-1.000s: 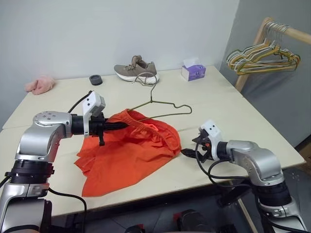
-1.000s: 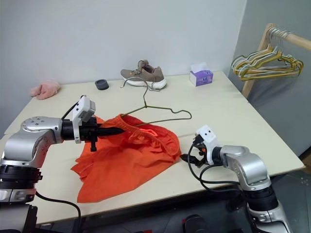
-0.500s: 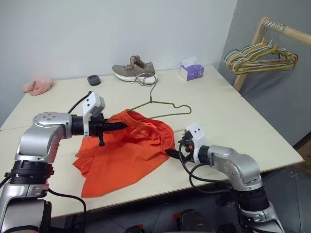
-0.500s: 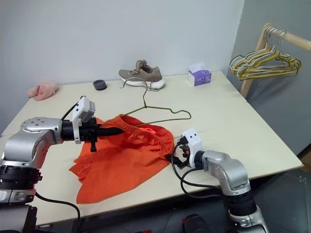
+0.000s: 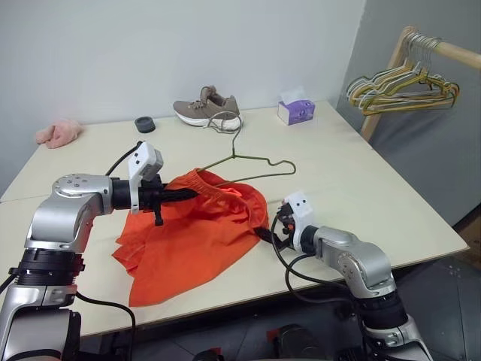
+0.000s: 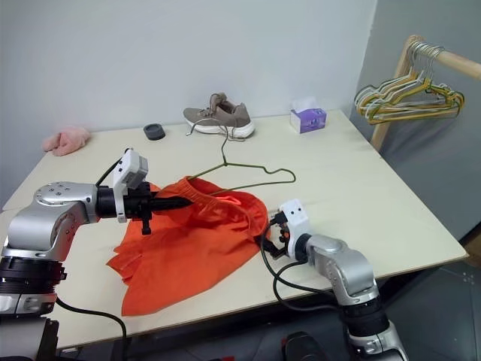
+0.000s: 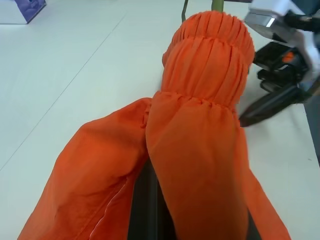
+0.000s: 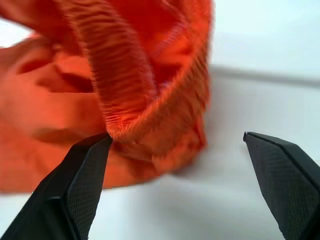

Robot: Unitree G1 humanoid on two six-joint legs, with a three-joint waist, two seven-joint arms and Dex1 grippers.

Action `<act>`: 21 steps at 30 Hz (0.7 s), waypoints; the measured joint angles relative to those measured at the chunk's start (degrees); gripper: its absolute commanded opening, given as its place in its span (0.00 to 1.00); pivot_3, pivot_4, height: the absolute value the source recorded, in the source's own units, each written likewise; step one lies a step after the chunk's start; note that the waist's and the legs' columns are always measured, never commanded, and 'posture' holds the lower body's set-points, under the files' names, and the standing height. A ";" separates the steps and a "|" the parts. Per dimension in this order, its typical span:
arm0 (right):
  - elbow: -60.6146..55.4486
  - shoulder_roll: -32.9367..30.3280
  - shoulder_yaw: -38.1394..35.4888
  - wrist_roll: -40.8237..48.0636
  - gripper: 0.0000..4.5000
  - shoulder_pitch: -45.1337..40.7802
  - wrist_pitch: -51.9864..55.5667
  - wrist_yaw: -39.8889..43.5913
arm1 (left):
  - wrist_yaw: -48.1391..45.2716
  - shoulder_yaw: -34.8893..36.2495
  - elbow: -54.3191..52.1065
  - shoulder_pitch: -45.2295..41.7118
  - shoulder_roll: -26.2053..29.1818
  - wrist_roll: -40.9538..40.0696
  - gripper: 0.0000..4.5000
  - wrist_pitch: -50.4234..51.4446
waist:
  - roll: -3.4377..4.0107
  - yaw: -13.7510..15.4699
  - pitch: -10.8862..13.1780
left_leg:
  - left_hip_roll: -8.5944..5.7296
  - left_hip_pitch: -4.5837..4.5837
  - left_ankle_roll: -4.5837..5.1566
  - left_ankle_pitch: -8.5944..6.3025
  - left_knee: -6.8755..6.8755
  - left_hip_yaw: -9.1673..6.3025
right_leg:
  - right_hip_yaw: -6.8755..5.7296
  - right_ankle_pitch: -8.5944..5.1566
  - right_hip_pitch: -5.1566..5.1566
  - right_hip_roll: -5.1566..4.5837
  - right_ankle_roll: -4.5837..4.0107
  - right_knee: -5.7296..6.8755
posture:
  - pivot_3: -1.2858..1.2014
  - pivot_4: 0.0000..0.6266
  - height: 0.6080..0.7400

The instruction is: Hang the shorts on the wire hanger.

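Lying near the table's front edge, the shorts have their waistband clenched by the left gripper; the wire hanger touches them behind. Right gripper gapes at the waistband. Shoe, tissue box along back edge.

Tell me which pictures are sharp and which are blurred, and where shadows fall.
Left eye view: even soft light, sharp; the shorts cast a faint shadow on the table. Right wrist view: the near waistband is blurred, while the right tool fingers look crisp. Left wrist view: the folds are sharp, the purple box soft.
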 measured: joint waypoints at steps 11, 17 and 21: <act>-1.13 -9.29 -6.71 -0.54 1.00 -2.76 -5.17 1.93 | 0.20 0.16 -0.13 1.22 0.22 -0.21 0.00 0.00 | -0.01 0.07 0.00 | 0.01 -0.12 0.00 0.00 -0.02 -0.01 | -0.03 -0.01 -0.07 0.00 -0.03 -0.04 | 0.42 0.00 1.00; -5.49 -6.20 -6.16 6.32 1.00 0.17 2.70 4.97 | 0.21 0.16 -0.13 1.22 0.22 -0.22 0.00 0.00 | 0.00 -0.20 0.00 | 0.02 -0.08 0.00 0.00 0.00 0.01 | 0.01 -0.02 -0.09 0.02 -0.03 0.08 | 0.42 0.00 1.00; -4.72 -2.35 -5.74 5.85 1.00 0.13 3.15 1.32 | 0.12 0.16 -0.12 1.21 0.22 -0.23 0.00 0.00 | -0.01 -0.06 -0.01 | 0.02 -0.07 0.02 0.01 0.00 -0.02 | -0.02 -0.02 -0.08 0.02 -0.03 0.10 | 0.42 0.00 1.00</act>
